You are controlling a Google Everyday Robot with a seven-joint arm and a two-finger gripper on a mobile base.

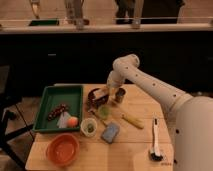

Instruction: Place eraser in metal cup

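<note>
The metal cup (120,95) is a small silver-grey cylinder standing upright at the back middle of the wooden table (140,107). My gripper (110,86) hangs at the end of the white arm (150,85), just left of the metal cup and beside a dark red bowl (93,96). I cannot tell whether it holds anything. A flat blue-grey block (110,132), which may be the eraser, lies on the table in front, apart from the gripper.
A green tray (47,102) with small items sits at the left. An orange-red bowl (63,149) is at the front left. A whitish cup (88,127), a pale green cup (104,111), a yellow object (133,121) and a long white tool (155,137) lie around.
</note>
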